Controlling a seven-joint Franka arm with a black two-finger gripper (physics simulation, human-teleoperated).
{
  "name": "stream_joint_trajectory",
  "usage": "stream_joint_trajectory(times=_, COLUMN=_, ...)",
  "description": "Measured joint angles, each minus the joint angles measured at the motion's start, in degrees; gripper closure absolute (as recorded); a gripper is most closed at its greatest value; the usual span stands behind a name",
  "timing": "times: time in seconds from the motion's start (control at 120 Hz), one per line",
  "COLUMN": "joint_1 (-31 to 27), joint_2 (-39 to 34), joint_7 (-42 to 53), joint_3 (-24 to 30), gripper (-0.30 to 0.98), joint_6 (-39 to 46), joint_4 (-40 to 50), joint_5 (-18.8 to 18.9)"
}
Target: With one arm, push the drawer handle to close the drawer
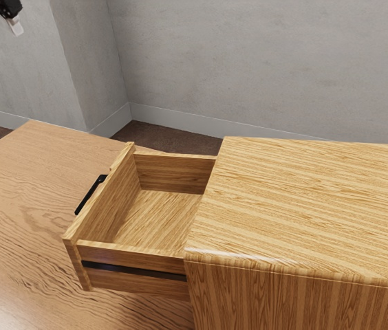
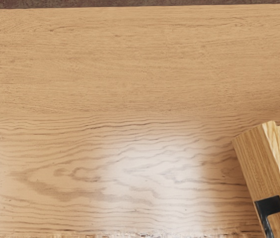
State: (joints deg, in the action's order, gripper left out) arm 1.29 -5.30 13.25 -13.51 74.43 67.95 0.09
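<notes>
No readable text — no labels, no brands, no numbers, no signs

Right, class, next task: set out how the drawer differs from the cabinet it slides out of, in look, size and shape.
The drawer is open at the top, baring its inside, while the cabinet has a flat, solid top.
The drawer is smaller and lower; the cabinet is bulkier and rises above it.
The drawer carries a black handle; the cabinet's visible side is plain.
Both share a streaky wood grain.

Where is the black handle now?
The black handle is on the outer side of the drawer front, toward the exterior view's left, away from the cabinet.
</notes>
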Motion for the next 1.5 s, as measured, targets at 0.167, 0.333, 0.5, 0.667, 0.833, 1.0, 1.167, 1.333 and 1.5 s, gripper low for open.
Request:
stream_joint_trajectory(times=0.167, joint_1=3.23, joint_2=-21.44, joint_7=3.99, joint_3=0.52, gripper=0.03, joint_6=7.67, joint_4=33.46, joint_5=8.05)
stream_joint_trajectory(times=0.333, joint_1=3.06, joint_2=-32.01, joint_7=9.03, joint_3=-0.08, gripper=0.03, joint_6=13.18, joint_4=48.20, joint_5=14.94)
stream_joint_trajectory(times=0.5, joint_1=4.23, joint_2=-34.67, joint_7=11.14, joint_3=-10.53, gripper=0.03, joint_6=12.17, joint_4=54.39, joint_5=16.57)
stream_joint_trajectory(times=0.667, joint_1=5.22, joint_2=-31.93, joint_7=18.52, joint_3=-12.20, gripper=0.15, joint_6=17.65, joint_4=59.06, joint_5=16.67)
stream_joint_trajectory(times=0.833, joint_1=7.36, joint_2=-28.07, joint_7=26.74, joint_3=-12.10, gripper=0.32, joint_6=24.92, joint_4=60.47, joint_5=16.42)
stream_joint_trajectory(times=1.0, joint_1=10.72, joint_2=-23.51, joint_7=33.24, joint_3=-11.50, gripper=0.45, joint_6=30.87, joint_4=60.36, joint_5=15.46)
stream_joint_trajectory(times=1.167, joint_1=14.38, joint_2=-19.44, joint_7=38.16, joint_3=-11.20, gripper=0.52, joint_6=34.76, joint_4=60.06, joint_5=14.63)
stream_joint_trajectory(times=1.333, joint_1=16.61, joint_2=-18.55, joint_7=41.93, joint_3=-9.86, gripper=0.56, joint_6=36.81, joint_4=60.08, joint_5=13.82)
stream_joint_trajectory(times=1.5, joint_1=18.90, joint_2=-18.36, joint_7=44.81, joint_3=-9.68, gripper=0.58, joint_6=37.52, joint_4=60.44, joint_5=12.77)
